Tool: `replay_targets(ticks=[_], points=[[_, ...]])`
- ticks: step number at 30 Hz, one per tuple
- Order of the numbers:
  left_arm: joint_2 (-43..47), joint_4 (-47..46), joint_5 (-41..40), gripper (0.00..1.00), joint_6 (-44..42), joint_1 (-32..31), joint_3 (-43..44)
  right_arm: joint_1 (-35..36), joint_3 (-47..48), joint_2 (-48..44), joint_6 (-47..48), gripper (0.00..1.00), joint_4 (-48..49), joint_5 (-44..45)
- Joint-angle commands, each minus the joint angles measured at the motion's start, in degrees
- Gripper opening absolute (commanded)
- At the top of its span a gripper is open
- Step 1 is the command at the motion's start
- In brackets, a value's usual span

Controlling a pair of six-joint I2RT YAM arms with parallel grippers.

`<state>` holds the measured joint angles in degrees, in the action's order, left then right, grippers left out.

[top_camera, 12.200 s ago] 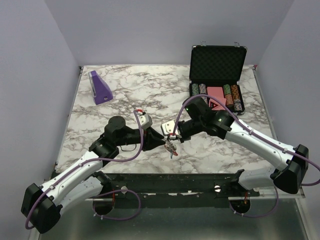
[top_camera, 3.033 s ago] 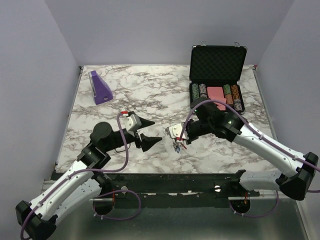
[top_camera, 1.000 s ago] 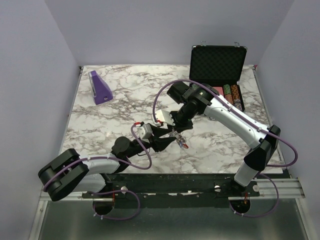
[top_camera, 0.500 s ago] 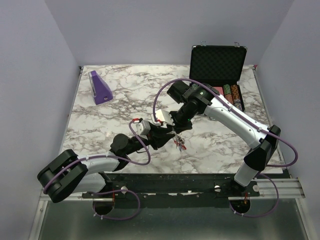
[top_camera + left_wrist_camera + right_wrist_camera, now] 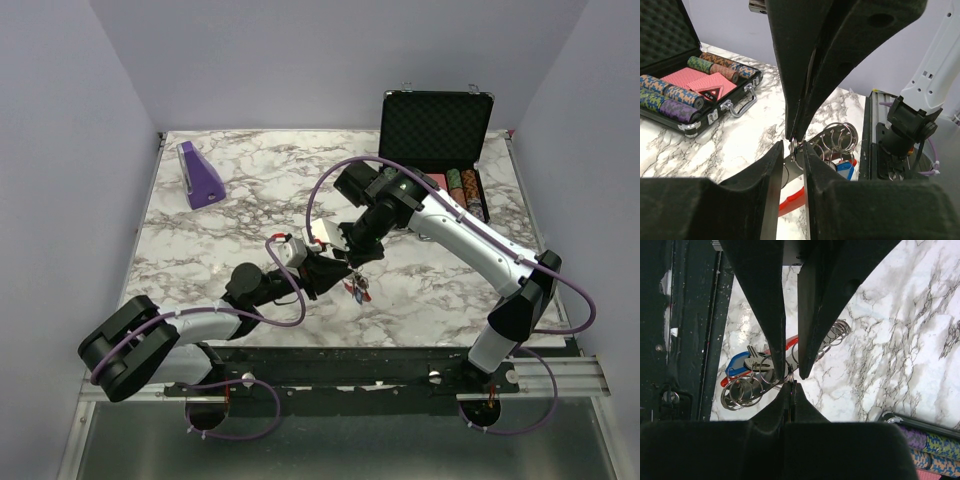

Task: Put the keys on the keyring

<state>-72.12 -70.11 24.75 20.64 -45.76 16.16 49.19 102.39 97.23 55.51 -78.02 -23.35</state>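
Ring-opening seems in hand: right gripper (image 5: 790, 384), closed, pinches the keyring (image 5: 839, 139) by its wire near the marble table (image 5: 250, 200) front edge; left gripper (image 5: 794, 146) straddles it, jaws narrowly apart. Next: a fine grip to spread the coil

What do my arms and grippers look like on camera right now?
The left arm and right arm have white shells with black joints and bases; a purple cable loops along each. The left gripper and right gripper have black fingers, broad at the root and tapering to narrow tips.
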Motion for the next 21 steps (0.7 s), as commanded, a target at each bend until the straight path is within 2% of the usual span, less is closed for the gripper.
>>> replay_targets(ticks=[1, 4, 5, 10, 12, 15, 17, 19, 21], points=[[-0.1, 1.5, 1.7, 0.23, -0.1, 0.5, 1.6, 0.4, 1.8, -0.8, 0.0, 0.0, -2.0, -2.0], [0.0, 2.3, 2.5, 0.09, -0.3, 0.7, 1.9, 0.4, 1.8, -0.9, 0.0, 0.01, -2.0, -2.0], [0.0, 2.8, 2.8, 0.02, -0.3, 0.8, 2.1, 0.4, 1.8, -0.9, 0.0, 0.0, -2.0, -2.0], [0.6, 4.5, 3.6, 0.0, -0.6, 1.2, 2.5, 0.5, 1.6, -1.1, 0.0, 0.0, -2.0, -2.1], [1.5, 3.5, 1.6, 0.0, -0.5, 1.3, 1.2, 0.4, 1.3, -1.2, -0.1, 0.02, -1.9, -2.3], [4.3, 2.2, -1.1, 0.0, -2.4, 1.3, -1.3, 0.2, 1.1, -1.5, -1.1, 0.17, -1.5, -3.0], [6.3, 2.6, -0.9, 0.0, -3.8, 1.6, -2.0, -0.8, 1.4, -1.4, -1.7, 0.35, -1.4, -4.4], [8.1, 3.6, 0.4, 0.0, -4.5, 2.4, -2.6, -2.2, 2.3, -1.2, -2.1, 0.48, -1.5, -6.6], [9.9, 3.9, 2.0, 0.0, -4.9, 3.5, -3.5, -3.9, 4.0, -0.8, -1.5, 0.52, -2.3, -9.5]])
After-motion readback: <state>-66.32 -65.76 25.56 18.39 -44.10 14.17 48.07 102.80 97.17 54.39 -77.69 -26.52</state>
